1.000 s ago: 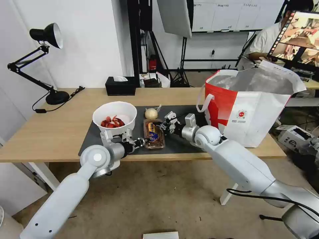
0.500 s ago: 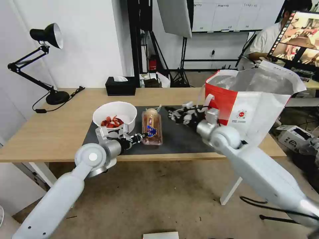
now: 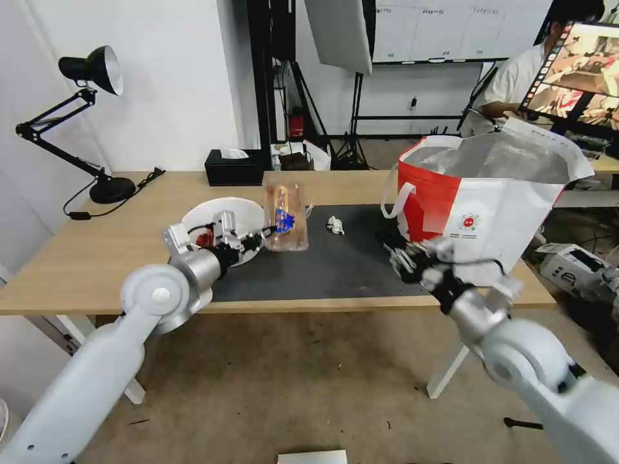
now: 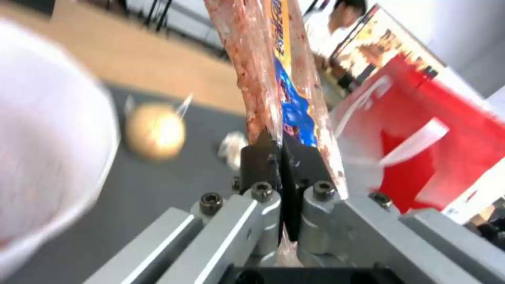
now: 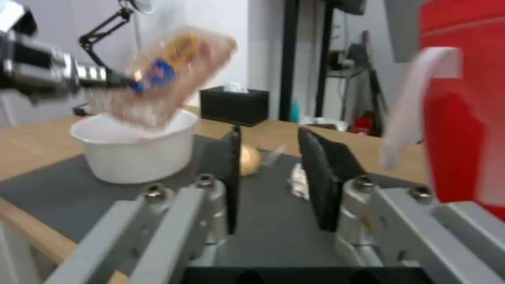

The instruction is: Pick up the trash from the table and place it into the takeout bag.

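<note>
Clamped tight on one long side of the clear plastic tray, my left gripper has it lifted off the table, its long axis standing nearly upright above the pads, just beside the white bowl. The takeout bag stands open-mouthed well off to the robot's right of the tray, across the dark mat, so I judge the carry has to run that way and upward to clear the rim. The beige ball lies on the mat behind the tray, and the small crumpled wrapper between tray and bag. My right gripper hangs at the table's near edge just beside the bag, jaws apart and holding nothing; it is the nearer arm to the bag.
</note>
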{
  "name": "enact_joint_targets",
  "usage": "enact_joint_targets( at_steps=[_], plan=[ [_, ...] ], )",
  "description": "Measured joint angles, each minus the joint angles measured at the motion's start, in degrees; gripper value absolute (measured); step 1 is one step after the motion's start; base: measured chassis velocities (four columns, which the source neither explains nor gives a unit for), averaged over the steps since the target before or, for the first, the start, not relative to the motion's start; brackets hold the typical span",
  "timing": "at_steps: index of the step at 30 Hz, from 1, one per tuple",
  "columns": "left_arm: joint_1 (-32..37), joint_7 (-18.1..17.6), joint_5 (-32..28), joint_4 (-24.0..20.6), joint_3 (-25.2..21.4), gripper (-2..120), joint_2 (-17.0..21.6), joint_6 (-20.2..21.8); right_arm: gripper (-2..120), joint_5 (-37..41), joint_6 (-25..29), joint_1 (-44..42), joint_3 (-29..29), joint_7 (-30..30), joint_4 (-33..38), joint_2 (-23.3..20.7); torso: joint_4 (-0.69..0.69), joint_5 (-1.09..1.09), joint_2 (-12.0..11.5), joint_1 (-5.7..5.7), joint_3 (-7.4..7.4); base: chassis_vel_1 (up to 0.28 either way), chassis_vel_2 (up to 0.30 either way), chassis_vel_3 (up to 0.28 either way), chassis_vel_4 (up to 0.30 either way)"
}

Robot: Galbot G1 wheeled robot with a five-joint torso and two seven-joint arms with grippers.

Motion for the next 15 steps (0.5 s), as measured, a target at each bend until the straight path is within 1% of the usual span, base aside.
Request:
enact_joint_targets(
  at_steps=[1,2,3,5,6,8,9,10,11,13,15],
  plan=[
    [-1.3,0.7,0.8,0.3,0.7,0,0.1,-1.2,40,-1.3,1.5,-2.3,1.0,0.3,0.2,0.4,0.0,-0.01,0.0,0.0,0.0,0.0,0.0,0.0,0.0],
    [-1.3,0.7,0.8,0.3,0.7,0,0.1,-1.2,40,-1.3,1.5,-2.3,1.0,0.3,0.2,0.4,0.0,-0.01,0.0,0.0,0.0,0.0,0.0,0.0,0.0],
    [-2.3,1.2,1.4,0.4,1.2,0,0.2,-1.9,44,-2.2,2.5,-3.8,1.5,0.4,0.3,0.8,0.01,0.0,0.0,0.01,0.0,0.0,0.0,0.0,0.0],
    [-5.8,2.3,3.3,1.3,3.5,0,0.3,-4.3,55,-4.8,5.4,-8.7,2.9,0.6,0.5,2.2,0.01,-0.01,0.0,0.01,0.01,0.0,0.0,0.0,0.0],
    [-5.8,2.3,3.3,1.3,3.5,0,0.3,-4.3,55,-4.8,5.4,-8.7,2.9,0.6,0.5,2.2,0.01,-0.01,0.0,0.01,0.01,0.0,0.0,0.0,0.0],
    [-9.6,3.5,4.5,2.3,6.2,0,0.1,-6.2,65,-7.0,7.5,-13.4,4.0,0.6,0.5,3.9,0.01,0.01,0.0,0.01,0.01,0.0,0.0,0.0,0.0],
    [-9.6,3.5,4.5,2.3,6.2,0,0.1,-6.2,65,-7.0,7.5,-13.4,4.0,0.6,0.5,3.9,0.01,0.01,0.0,0.01,0.01,0.0,0.0,0.0,0.0],
    [-11.3,3.8,4.7,2.8,7.4,0,-0.2,-6.9,70,-7.8,8.2,-15.1,4.5,0.5,0.5,4.6,0.01,0.0,0.0,0.01,0.01,0.0,0.0,0.0,0.0],
    [-11.3,3.8,4.7,2.8,7.4,0,-0.2,-6.9,70,-7.8,8.2,-15.1,4.5,0.5,0.5,4.6,0.01,0.0,0.0,0.01,0.01,0.0,0.0,0.0,0.0],
    [-16.4,3.8,5.1,4.6,11.4,0,-2.3,-9.0,84,-9.7,9.6,-18.5,5.2,0.4,-0.2,6.4,0.01,-0.01,0.0,0.01,0.01,0.0,0.0,0.0,0.0],
    [-17.4,3.7,5.1,4.9,12.1,0,-2.7,-9.3,86,-10.2,9.8,-18.9,5.2,0.4,-0.5,6.7,0.0,-0.01,0.0,0.01,0.01,0.0,0.0,0.0,0.0]
  ],
)
